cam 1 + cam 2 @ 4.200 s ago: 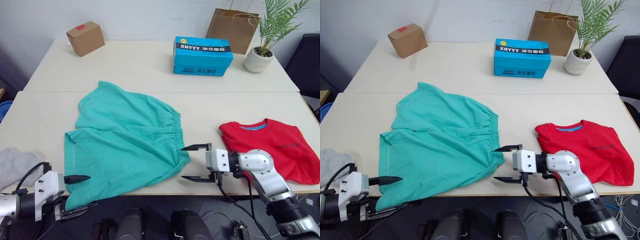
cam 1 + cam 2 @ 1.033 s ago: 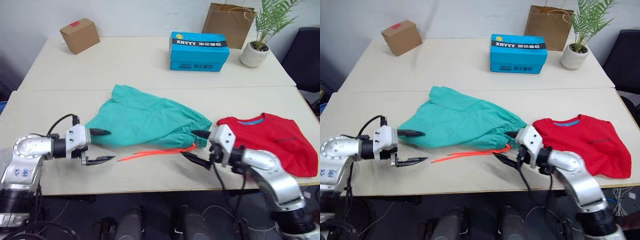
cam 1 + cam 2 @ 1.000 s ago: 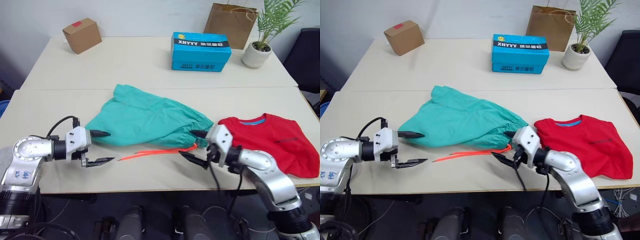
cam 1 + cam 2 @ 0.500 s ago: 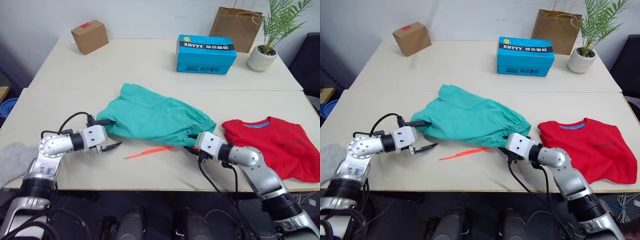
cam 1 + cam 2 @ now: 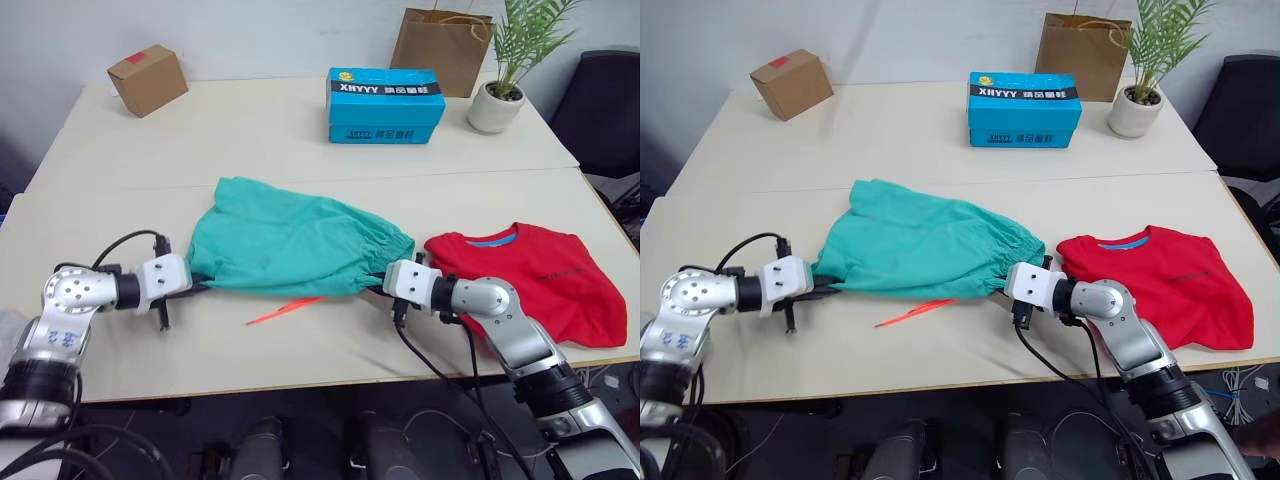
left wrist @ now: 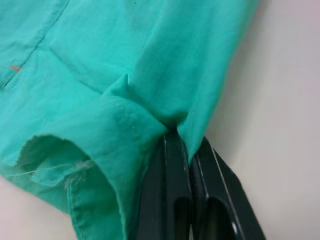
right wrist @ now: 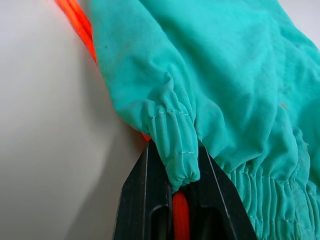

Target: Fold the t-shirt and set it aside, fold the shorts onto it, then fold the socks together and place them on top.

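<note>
The teal-green shorts lie bunched and folded over in the middle of the near table, their orange-red drawstring trailing out at the front. My left gripper is shut on the leg hem at the shorts' left end; in the left wrist view the fingers pinch a fold of that cloth. At the right end my right gripper is shut on the gathered waistband, with the drawstring between its fingers. To the right lies the red t-shirt, folded. The socks are only just in view at the far left edge.
On the far table stand a cardboard box, a blue box, a brown paper bag and a potted plant. A black chair is at the right. The table's front edge runs under both arms.
Both grippers have closed on the shorts, the left on the leg hem, the right on the waistband. The camera has shifted a little.
</note>
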### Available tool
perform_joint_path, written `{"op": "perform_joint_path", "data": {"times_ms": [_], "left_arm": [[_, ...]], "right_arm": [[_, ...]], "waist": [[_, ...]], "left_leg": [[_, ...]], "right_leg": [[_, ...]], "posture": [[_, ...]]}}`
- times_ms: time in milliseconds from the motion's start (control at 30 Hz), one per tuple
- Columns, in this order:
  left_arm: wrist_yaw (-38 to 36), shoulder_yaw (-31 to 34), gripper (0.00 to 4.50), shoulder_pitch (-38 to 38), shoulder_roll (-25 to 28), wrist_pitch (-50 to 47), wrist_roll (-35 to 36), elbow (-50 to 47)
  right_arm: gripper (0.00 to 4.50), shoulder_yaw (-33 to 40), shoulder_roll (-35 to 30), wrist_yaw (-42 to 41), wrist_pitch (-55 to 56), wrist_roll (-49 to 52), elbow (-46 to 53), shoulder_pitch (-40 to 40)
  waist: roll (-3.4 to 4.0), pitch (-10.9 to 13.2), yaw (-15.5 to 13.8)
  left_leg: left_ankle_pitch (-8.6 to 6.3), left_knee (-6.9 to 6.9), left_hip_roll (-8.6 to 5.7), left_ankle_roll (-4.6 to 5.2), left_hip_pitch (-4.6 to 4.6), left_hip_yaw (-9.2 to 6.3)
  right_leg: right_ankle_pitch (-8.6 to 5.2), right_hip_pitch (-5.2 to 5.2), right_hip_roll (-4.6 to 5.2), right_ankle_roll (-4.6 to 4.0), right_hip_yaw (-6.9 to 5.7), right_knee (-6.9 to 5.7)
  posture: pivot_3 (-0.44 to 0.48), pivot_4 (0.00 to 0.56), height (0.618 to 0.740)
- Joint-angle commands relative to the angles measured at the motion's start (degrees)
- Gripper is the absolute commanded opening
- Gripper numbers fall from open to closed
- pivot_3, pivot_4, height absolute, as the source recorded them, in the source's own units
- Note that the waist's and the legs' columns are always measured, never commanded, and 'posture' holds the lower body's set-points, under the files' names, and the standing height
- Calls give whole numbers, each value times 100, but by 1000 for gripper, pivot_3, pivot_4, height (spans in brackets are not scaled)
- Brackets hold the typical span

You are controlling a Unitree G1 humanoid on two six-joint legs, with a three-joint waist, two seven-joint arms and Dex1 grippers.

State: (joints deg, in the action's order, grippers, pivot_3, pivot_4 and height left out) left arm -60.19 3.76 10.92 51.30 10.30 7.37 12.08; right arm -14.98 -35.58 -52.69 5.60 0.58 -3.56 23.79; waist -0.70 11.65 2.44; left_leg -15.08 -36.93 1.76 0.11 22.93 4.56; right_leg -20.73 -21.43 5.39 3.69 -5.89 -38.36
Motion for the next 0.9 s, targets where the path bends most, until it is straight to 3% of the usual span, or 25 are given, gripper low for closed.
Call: {"op": "perform_joint_path", "data": {"times_ms": [33, 133, 233, 400, 533, 567, 733, 833, 900], "left_arm": [[134, 626, 19, -1474, 136, -990, 392, -1568], [434, 1459, 19, -2958, -85, -1694, 751, -3137], [632, 1967, 19, -3777, -316, -2038, 915, -3982], [1109, 2124, 19, -4134, -847, -2258, 947, -4542], [1349, 2069, 19, -3889, -1137, -2470, 1138, -4570], [1388, 2078, 414, -3773, -1201, -2590, 1298, -4548], [585, 2314, 1798, -4096, -836, -3017, 1812, -4462], [141, 3068, 2682, -4171, -541, -3730, 2894, -4518], [102, 3371, 2691, -3976, -343, -4183, 3442, -4477]], "right_arm": [[0, 230, -270, -608, 572, 342, -254, 50], [0, 262, -405, -1244, 1088, 647, -712, 172], [0, 253, -349, -1676, 1399, 863, -1124, 358], [0, 225, -147, -1915, 1573, 915, -1669, 593], [0, 348, -83, -1970, 796, 1307, -1365, 419], [666, 333, -161, -2095, 571, 1390, -1192, 306], [2223, 596, -545, -2330, 3, 1780, -434, -296], [3273, 1093, -1187, -2612, -1767, 3181, 782, -892], [3921, 1377, -1305, -2405, -2470, 3775, 1292, -990]], "waist": [[-1, 1, 8], [-4, 2, 5], [-7, 4, -46], [-5, 4, -125], [-5, 4, -117], [-5, 4, -119], [-6, 4, -138], [3, 10, -152], [4, 10, -176]], "left_leg": [[-6, -5, 0, 4, 1, -1], [-17, -10, 1, 16, 5, -1], [-22, -20, -1, 26, 3, -2], [-31, -22, -5, 56, -8, -15], [-43, -15, -5, 55, -46, -15], [-45, -13, -3, 53, -48, -15], [-52, -11, -1, 50, -49, -19], [-59, -10, 0, 54, -43, -19], [-61, -11, 3, 55, -46, -27]], "right_leg": [[0, -1, 1, 0, -2, 12], [0, 11, 2, 1, 0, 51], [0, 23, 5, 1, 0, 58], [1, 42, 6, -4, -7, 59], [1, 80, 7, -4, -8, 66], [0, 81, 7, -3, -9, 66], [0, 84, 5, -3, -15, 74], [-1, 84, 5, -4, -15, 85], [-2, 91, 5, -5, -17, 93]], "posture": [[0, 150, 740], [0, 150, 740], [0, 150, 740], [0, 150, 740], [0, 150, 740], [0, 150, 740], [0, 150, 740], [0, 150, 740], [0, 150, 740]]}}
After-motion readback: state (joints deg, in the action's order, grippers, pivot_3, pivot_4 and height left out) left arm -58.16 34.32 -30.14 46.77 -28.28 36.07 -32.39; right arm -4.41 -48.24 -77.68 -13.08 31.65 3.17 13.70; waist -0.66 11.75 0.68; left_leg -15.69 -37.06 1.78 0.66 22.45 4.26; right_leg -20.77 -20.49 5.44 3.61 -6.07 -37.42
